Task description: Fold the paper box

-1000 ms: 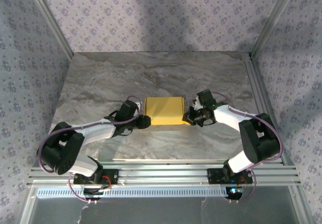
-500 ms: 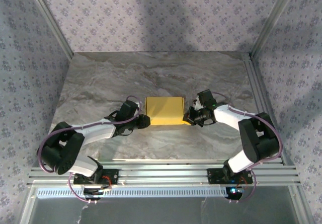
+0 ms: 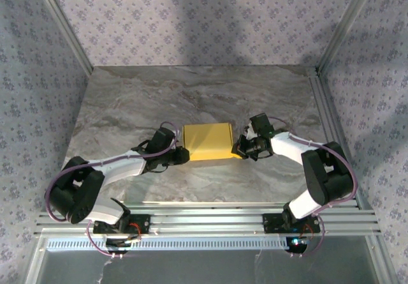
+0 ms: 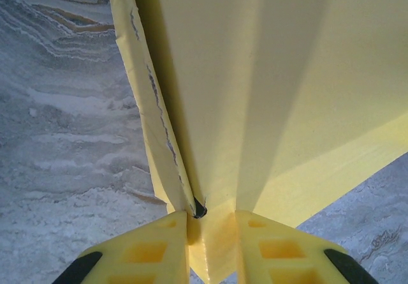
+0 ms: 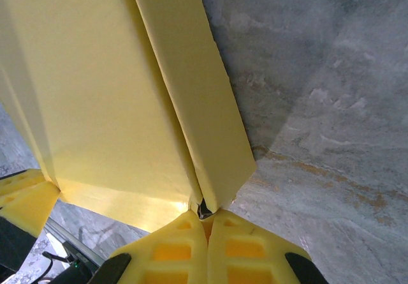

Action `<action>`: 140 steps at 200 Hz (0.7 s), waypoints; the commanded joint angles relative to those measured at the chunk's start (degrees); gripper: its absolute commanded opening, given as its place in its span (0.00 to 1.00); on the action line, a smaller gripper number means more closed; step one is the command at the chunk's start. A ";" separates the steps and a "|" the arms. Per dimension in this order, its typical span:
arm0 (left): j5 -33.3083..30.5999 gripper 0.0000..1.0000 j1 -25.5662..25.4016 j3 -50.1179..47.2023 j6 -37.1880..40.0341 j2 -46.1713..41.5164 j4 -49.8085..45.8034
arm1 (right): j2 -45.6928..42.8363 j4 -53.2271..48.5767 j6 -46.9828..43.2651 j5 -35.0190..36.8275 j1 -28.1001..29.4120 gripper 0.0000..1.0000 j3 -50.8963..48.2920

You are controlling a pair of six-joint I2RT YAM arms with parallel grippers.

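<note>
Since both arms reach in from the near edge of the worktop (image 3: 268,99), what matters is how the paper box (image 3: 207,141) sits against the two hands. Nearest the bases, the left hand (image 3: 182,157) is at the box's near-left corner. The right hand (image 3: 241,149) is at its near-right corner, a little farther back. The box lies between them and stretches away from both toward the far side. Its long axis runs left to right, roughly along the line joining the hands. Neither arm is plainly nearer, as each meets its own end.

In the left wrist view the yellow pads (image 4: 146,255) stand a narrow way apart. A fold of yellow card fills the gap and touches both, so I judge that hand clamped on the box's corner. Beyond them the left side flap (image 4: 150,105), scuffed along its crease, stands beside the broad panel. In the right wrist view the fingers (image 5: 172,255) are pressed together on a thin edge of card, where the right side flap (image 5: 210,105) meets the panel. The next fold likely depends on the hands working from opposite ends along that axis.
</note>
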 commanded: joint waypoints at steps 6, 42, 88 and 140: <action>2.94 0.20 -0.96 1.84 0.86 -0.70 -0.65 | 0.43 -0.33 -0.57 -1.44 0.25 0.00 2.22; 0.57 0.16 -0.93 2.97 3.00 0.29 -2.25 | 1.40 -4.42 -4.68 2.97 0.95 0.00 4.28; -1.57 0.15 -0.85 3.68 4.39 3.22 -1.90 | 4.11 -5.91 -7.45 5.44 1.66 0.00 5.80; -2.18 0.10 -0.92 4.34 3.93 5.52 -0.57 | 5.91 -6.49 -7.45 6.64 2.20 0.00 7.19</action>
